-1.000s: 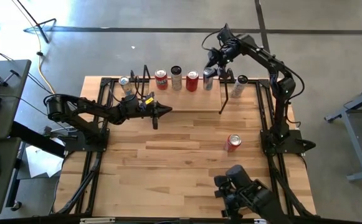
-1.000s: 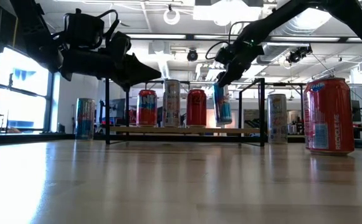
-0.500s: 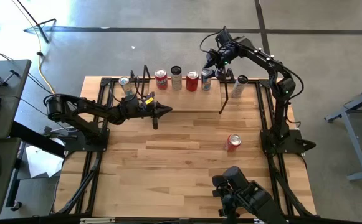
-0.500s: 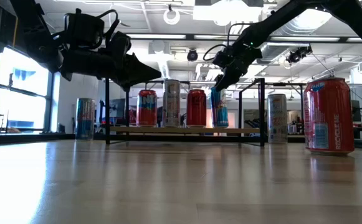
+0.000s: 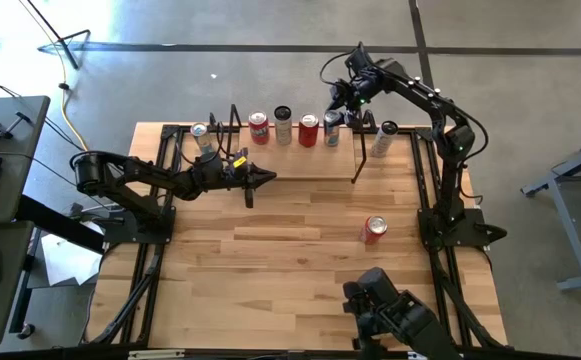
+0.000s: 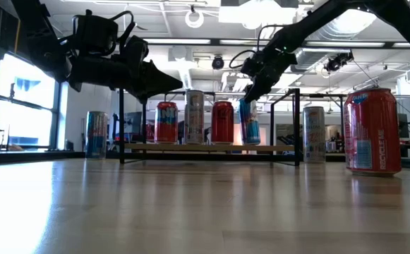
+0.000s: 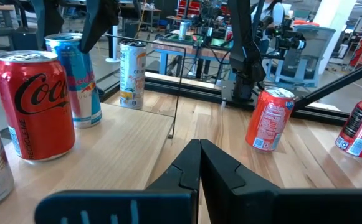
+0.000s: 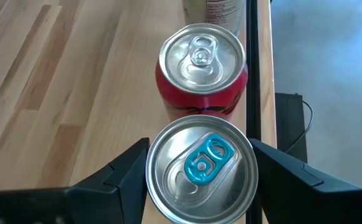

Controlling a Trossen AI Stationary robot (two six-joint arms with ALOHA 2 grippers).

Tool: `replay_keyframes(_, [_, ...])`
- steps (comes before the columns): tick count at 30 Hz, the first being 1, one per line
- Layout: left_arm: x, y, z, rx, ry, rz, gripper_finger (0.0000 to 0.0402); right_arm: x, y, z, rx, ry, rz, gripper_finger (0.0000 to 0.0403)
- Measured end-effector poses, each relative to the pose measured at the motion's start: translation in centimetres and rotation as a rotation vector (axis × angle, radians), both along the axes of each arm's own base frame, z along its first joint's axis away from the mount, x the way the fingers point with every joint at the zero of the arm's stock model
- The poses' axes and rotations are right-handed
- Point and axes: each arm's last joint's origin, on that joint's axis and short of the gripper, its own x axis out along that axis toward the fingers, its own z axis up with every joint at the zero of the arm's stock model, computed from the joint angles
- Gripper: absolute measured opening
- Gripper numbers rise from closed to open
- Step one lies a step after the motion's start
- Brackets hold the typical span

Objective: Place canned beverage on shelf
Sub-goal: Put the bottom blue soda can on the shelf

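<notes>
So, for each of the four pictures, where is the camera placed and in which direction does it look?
High view: above the table, straight down; both arms, shelf.
Low view: table height, level across; both arms overhead.
Left wrist view: on the left arm, past the shut left gripper toward the shelf's cans.
Right wrist view: on the right arm, down onto the blue-tab can between the right gripper fingers.
Shared: the red Coca-Cola can appears in all.

Seven cans (image 5: 374, 229), one shelf (image 5: 300, 160), two arms (image 5: 150, 178)
</notes>
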Motion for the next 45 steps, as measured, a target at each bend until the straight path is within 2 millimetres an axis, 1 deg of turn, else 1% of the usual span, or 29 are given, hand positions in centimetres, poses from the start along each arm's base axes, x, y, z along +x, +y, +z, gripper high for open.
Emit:
replay_keyframes(2, [0.0, 0.0, 0.0, 0.000, 0.000, 0.000, 0.0000, 0.0, 0.0, 0.0, 0.006, 0.002, -0.008, 0.0230])
replay_keyframes(6, [0.0, 0.0, 0.0, 0.000, 0.000, 0.000, 0.0000, -0.1, 0.0, -0.1, 0.011, 0.024, -0.022, 0.0261])
replay_keyframes(9, [0.0, 0.0, 0.0, 0.000, 0.000, -0.001, 0.0000, -0.1, -0.1, -0.4, 0.010, 0.041, -0.036, 0.0268])
replay_keyframes(21, [0.0, 0.0, 0.0, 0.001, -0.001, 0.000, 0.0000, 0.3, 0.3, -0.1, 0.005, 0.039, -0.027, 0.0274])
replay_keyframes(27, [0.0, 0.0, 0.0, 0.001, -0.001, 0.000, 0.0000, 0.8, 0.8, 0.2, -0.026, 0.086, -0.056, 0.0275])
replay_keyframes(39, [0.0, 0.0, 0.0, 0.001, -0.002, 0.002, 0.0000, 1.5, 2.6, 2.0, -0.079, 0.087, -0.047, 0.0275])
replay_keyframes(45, [-0.1, 0.2, 0.0, -0.004, -0.002, 0.010, 0.0000, 2.0, 3.6, 2.9, -0.143, 0.141, -0.099, 0.0275])
